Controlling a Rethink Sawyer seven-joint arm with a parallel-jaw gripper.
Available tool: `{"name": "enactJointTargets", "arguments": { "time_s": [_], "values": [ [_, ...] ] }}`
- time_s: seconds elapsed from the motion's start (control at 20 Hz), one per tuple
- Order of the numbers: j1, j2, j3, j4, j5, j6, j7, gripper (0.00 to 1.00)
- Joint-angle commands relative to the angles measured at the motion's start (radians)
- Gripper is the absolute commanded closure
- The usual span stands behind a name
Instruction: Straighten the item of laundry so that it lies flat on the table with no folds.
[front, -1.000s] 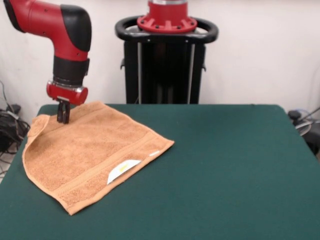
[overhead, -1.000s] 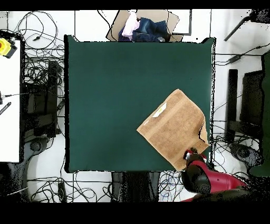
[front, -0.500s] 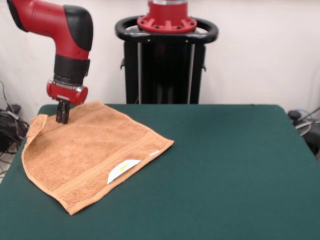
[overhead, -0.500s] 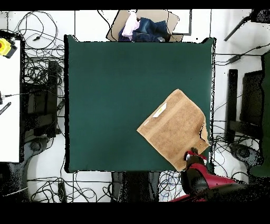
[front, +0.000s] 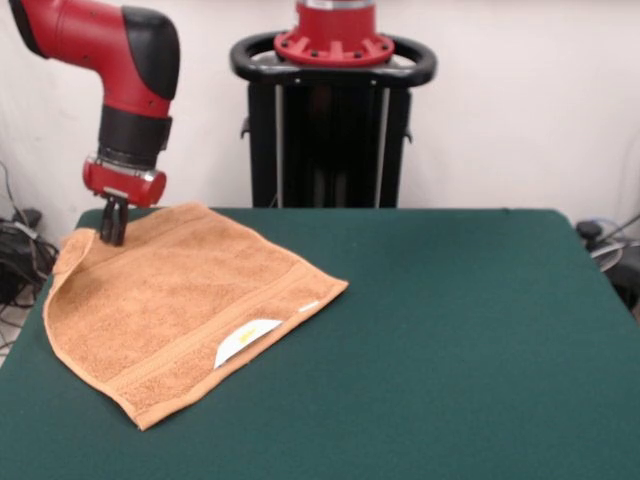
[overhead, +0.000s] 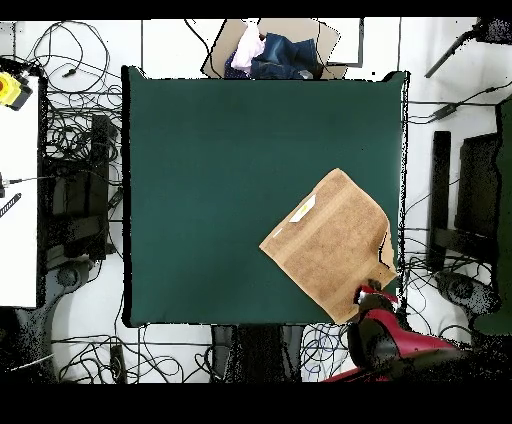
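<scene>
The orange-tan towel (front: 170, 300) lies on the left part of the green table (front: 450, 330), its white tag (front: 245, 340) facing up near the front edge. Its far left corner (front: 72, 250) is curled up and folded inward. My gripper (front: 112, 236) stands at the towel's far edge beside that fold, fingers close together but not pinching the cloth. In the overhead view the towel (overhead: 325, 245) lies by the table's (overhead: 220, 180) lower right corner, with the gripper (overhead: 372, 296) at its lower right edge and the fold (overhead: 385, 255) next to it.
The robot's black pedestal (front: 333, 120) stands behind the table's far edge. The towel's left side reaches the table's left edge. A box of clothes (overhead: 275, 50) sits beyond the table's top edge overhead. Cables lie on the floor around it.
My gripper has moved a little to the left along the towel's far edge in the front view. The towel has not moved.
</scene>
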Motion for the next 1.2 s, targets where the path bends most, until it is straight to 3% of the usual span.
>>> {"name": "enactJointTargets", "arguments": {
  "time_s": [0.05,0.25,0.75,0.95,1.2],
  "values": [
    [0.025,0.050,0.031,-0.122,0.023,-0.009,0.075,1.00],
    [0.003,0.057,0.090,-0.116,0.001,0.045,0.095,1.00],
    [0.090,0.097,0.051,-0.079,0.113,-0.022,0.132,1.00],
    [0.031,0.100,0.148,-0.080,0.066,0.042,0.146,1.00],
    [0.008,0.116,0.211,-0.074,0.048,0.033,0.161,1.00]
  ]
}}
